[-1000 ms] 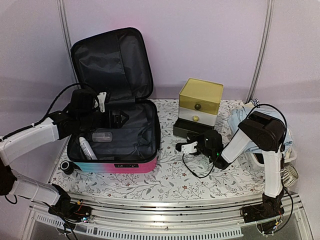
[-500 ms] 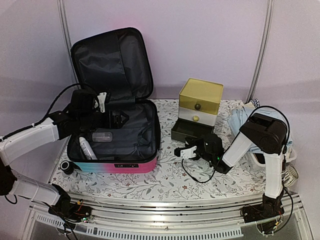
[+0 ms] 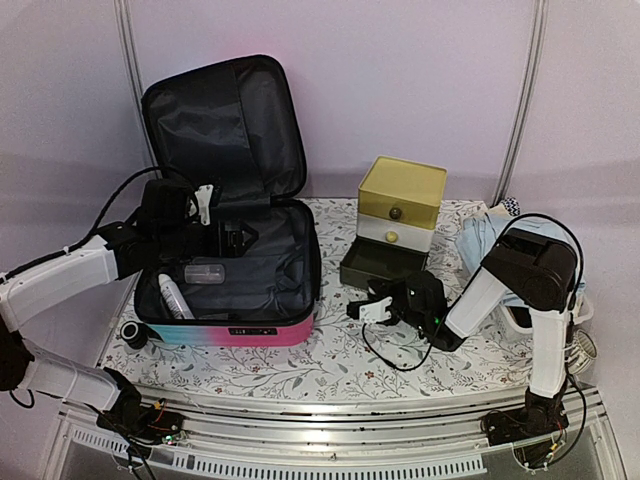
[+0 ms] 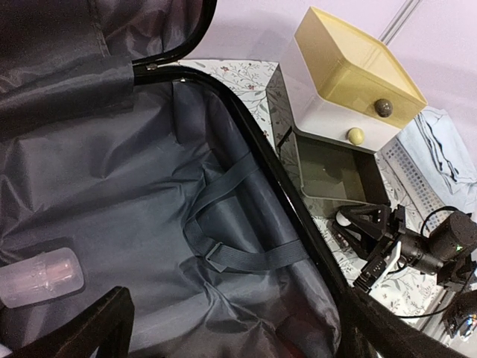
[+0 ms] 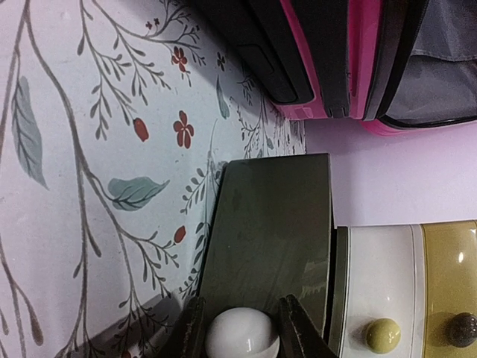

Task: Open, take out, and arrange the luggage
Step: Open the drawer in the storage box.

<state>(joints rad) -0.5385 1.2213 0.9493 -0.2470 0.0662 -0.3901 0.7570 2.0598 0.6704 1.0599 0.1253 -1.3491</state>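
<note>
Here, floral tablecloth (image 3: 300, 370) before lilac walls (image 3: 400, 80); left jaws spread, right jaws clamped round white knob (image 5: 242, 335).

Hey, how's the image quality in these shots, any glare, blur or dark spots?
Top view: soft, even light, sharp, no glare. Left wrist view: luggage lining dark, left claw blurred at bottom edge. Right wrist view: sideways; sheen on the dark drawer, white knob bright.
</note>
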